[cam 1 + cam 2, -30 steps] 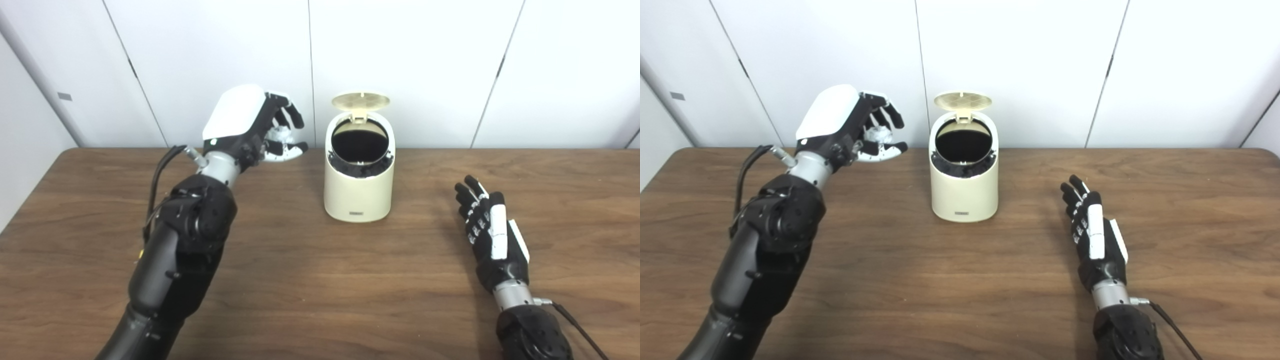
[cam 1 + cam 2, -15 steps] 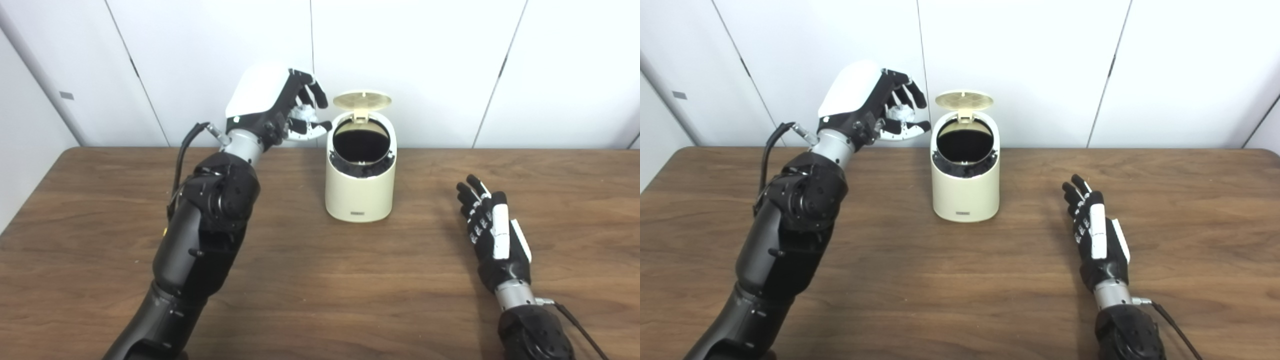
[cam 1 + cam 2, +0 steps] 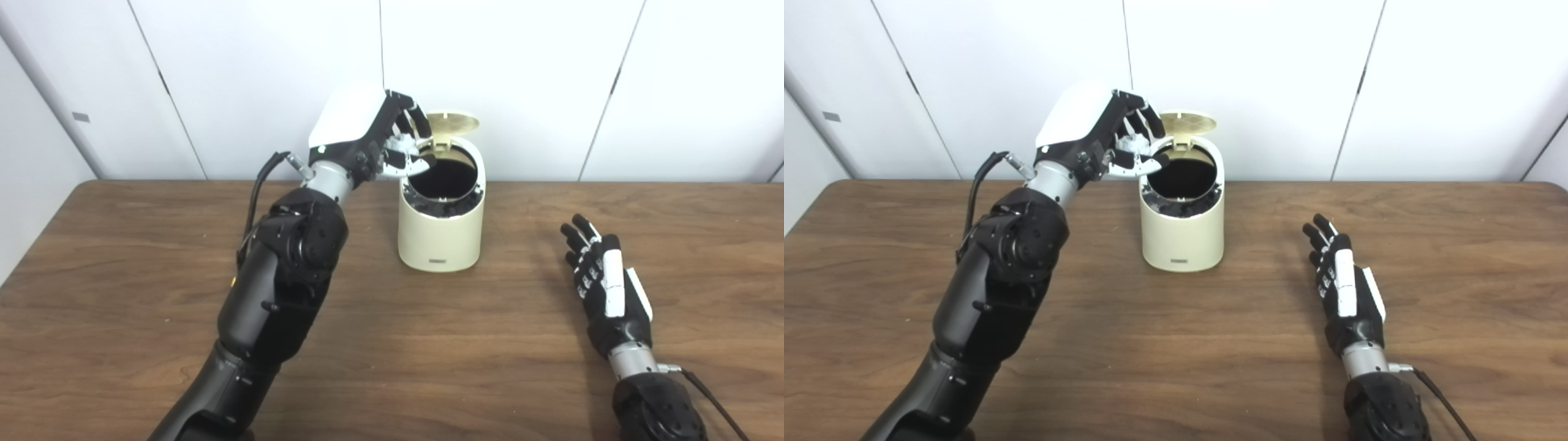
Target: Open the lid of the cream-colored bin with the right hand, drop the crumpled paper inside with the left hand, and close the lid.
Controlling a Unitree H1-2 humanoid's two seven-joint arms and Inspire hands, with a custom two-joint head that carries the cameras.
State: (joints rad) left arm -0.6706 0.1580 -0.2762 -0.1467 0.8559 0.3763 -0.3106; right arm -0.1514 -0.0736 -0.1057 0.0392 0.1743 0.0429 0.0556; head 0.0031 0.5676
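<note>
The left hand (image 3: 367, 138) has moved right, up to the open bin's rim.

Its fingers curl around the crumpled paper (image 3: 397, 146), above the left edge of the cream-colored bin (image 3: 438, 236), whose lid (image 3: 450, 122) stands up. The right hand (image 3: 603, 288) hovers above the wooden table (image 3: 429, 343), fingers spread, holding nothing.

You see a smooth matt cream plastic bin (image 3: 438, 229), dark wood-grain table (image 3: 392, 343) with a dull sheen, glossy white shell on the left hand (image 3: 367, 138), crumpled white paper (image 3: 397, 146).
</note>
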